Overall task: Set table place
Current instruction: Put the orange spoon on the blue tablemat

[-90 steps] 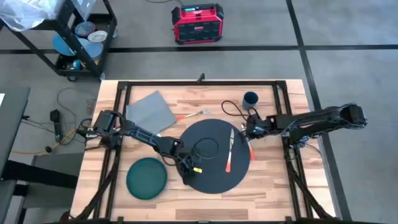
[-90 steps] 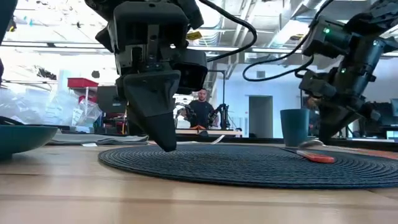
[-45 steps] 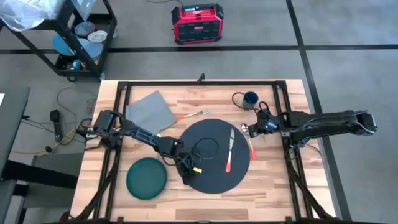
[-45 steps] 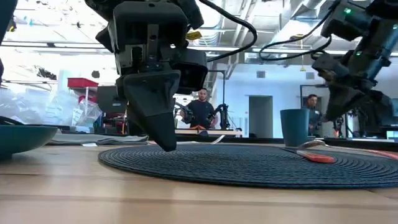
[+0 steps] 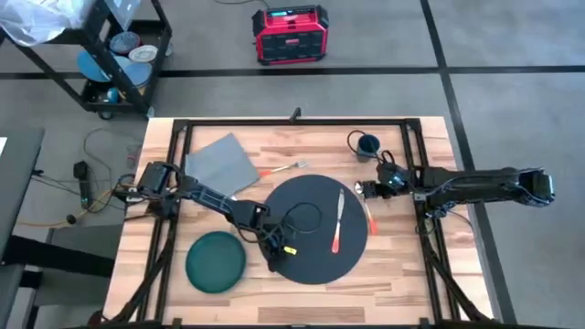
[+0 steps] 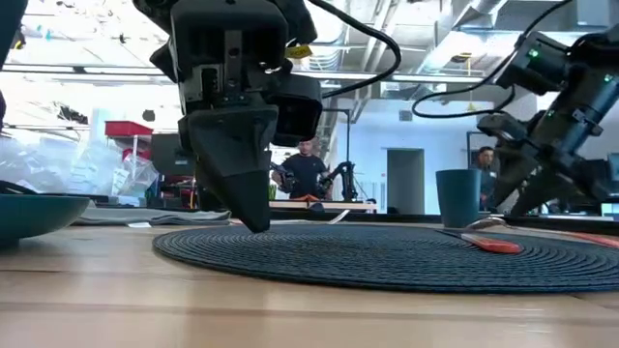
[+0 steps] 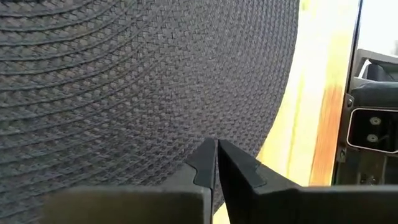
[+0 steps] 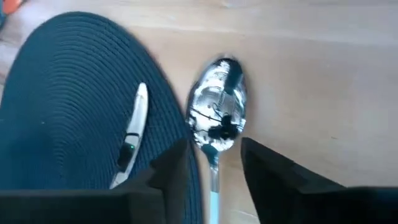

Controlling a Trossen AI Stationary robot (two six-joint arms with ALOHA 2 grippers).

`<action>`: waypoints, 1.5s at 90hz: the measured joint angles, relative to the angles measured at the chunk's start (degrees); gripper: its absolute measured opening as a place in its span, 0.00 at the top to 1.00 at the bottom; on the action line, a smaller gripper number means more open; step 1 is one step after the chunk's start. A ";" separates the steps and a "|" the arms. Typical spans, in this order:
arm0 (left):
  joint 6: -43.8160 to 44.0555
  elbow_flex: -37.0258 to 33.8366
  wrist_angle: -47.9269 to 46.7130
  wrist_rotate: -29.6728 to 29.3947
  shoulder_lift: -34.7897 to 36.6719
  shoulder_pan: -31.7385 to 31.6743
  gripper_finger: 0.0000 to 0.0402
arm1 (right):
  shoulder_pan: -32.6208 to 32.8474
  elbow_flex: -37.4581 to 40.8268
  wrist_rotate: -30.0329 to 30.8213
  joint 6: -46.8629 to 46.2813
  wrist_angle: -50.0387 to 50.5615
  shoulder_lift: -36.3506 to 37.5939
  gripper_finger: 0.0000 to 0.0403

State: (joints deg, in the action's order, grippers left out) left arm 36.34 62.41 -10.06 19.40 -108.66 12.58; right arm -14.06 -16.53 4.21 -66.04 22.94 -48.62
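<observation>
On the table (image 5: pixel 302 274), the mat (image 5: pixel 306 228) lies near the middle, with the green plate (image 5: pixel 216 260) off it at about eight o'clock and the grey napkin (image 5: pixel 219 164) at ten. A knife (image 5: pixel 337 219) with an orange handle lies on the mat's three o'clock side, and a spoon (image 8: pixel 217 112) lies just off the mat's rim at about two o'clock, beside it. A fork (image 5: pixel 285 168) rests at eleven and a dark cup (image 5: pixel 367 144) at one.

The left gripper (image 5: pixel 274 259) stands at the mat's seven o'clock rim; in its wrist view the fingers (image 7: pixel 205 165) are pressed together, tips just above the weave near the edge, with nothing seen between them. The right gripper (image 8: pixel 214 155) hovers over the spoon, fingers spread to either side of its neck, not yet closed.

Judged from this, the step in hand is picking up the spoon. The next move calls for lowering squarely over the thin neck and closing without pushing the bowl sideways or catching the mat's edge. The plate is not yet on the mat.
</observation>
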 joint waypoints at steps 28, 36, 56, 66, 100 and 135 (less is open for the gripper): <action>-1.52 0.00 -1.16 0.00 0.00 0.00 1.00 | 0.02 3.88 -0.25 -4.48 -10.40 -3.73 0.65; -1.89 0.00 -1.47 0.17 0.00 0.00 1.00 | 0.02 4.49 0.00 -5.55 -13.68 -4.96 0.68; -3.41 0.00 -2.55 0.33 0.00 -0.12 1.00 | 0.06 5.90 1.44 -4.87 -21.72 -8.77 0.87; -3.66 0.00 -2.80 0.53 0.00 -0.21 1.00 | 0.21 5.88 2.36 -3.01 -24.16 -9.48 0.98; -3.83 0.00 -2.84 0.55 0.00 -0.44 1.00 | 7.44 -2.75 5.07 -2.49 5.46 3.67 1.00; -3.53 0.00 -2.53 -0.02 0.00 -0.70 1.00 | 6.76 -9.66 -0.74 6.74 24.48 1.26 0.90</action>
State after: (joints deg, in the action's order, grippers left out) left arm 32.81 62.41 -12.59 19.38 -108.66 11.88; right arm -7.31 -26.20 3.47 -59.30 47.42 -47.37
